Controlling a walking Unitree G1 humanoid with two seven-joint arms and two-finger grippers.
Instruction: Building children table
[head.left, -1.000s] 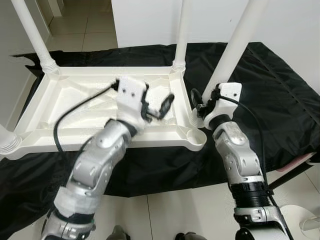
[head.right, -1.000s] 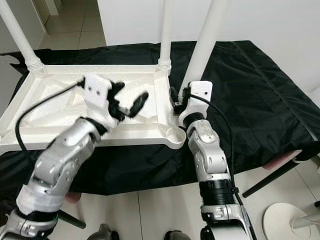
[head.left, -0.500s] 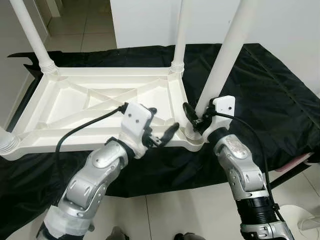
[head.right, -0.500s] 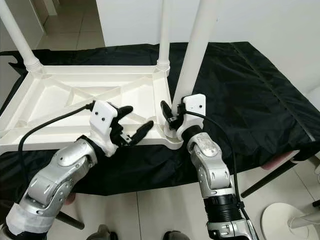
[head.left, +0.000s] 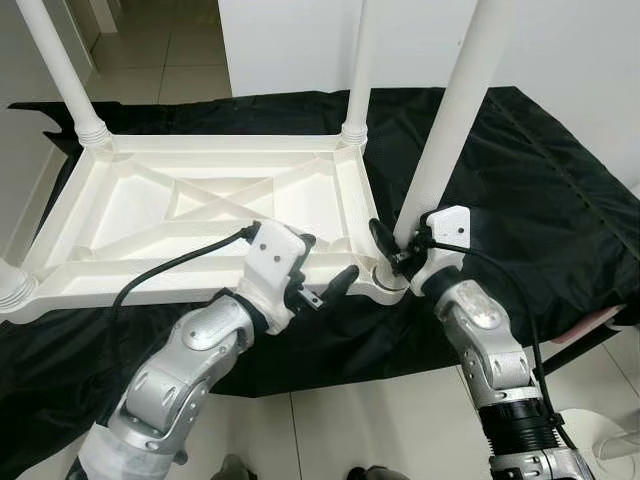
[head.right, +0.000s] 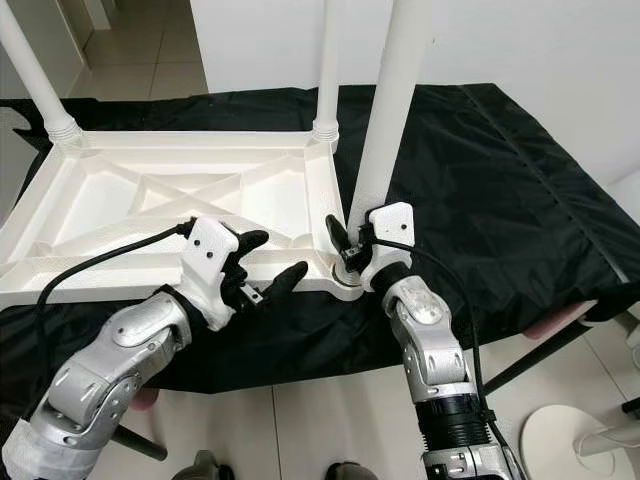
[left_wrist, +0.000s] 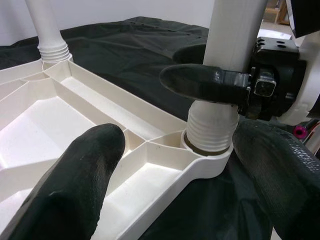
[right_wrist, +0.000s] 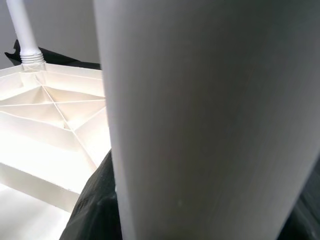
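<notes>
Tabletop (head.left: 200, 205), white plastic and ribbed underneath, lies upside down on a black cloth (head.left: 560, 190) spread over a low surface, with the tiled floor (head.left: 330, 430) showing in front of it. Three white legs already stand in its corners: the far left leg (head.left: 62, 70), the far right leg (head.left: 358, 70) and the near left leg (head.left: 10, 280). The fourth leg (head.left: 455, 120) stands in the near right corner socket (left_wrist: 207, 152), its threaded collar (left_wrist: 210, 127) sitting in the ring, though part of the thread shows above the rim, so it looks not fully screwed home. The step in hand, by my judgement, is seating and tightening this last leg. The right gripper (head.left: 395, 240) is clamped around the leg just above the collar, one black finger curving across its front in the left wrist view. The left gripper (head.left: 325, 275) hovers at the near edge of the tabletop beside that corner, its fingers (left_wrist: 85, 180) spread apart and holding nothing. The next move likely calls for turning the leg about its own axis while keeping it upright, with the left gripper pressing the tabletop rim down so that the frame does not spin or slide on the cloth.
</notes>
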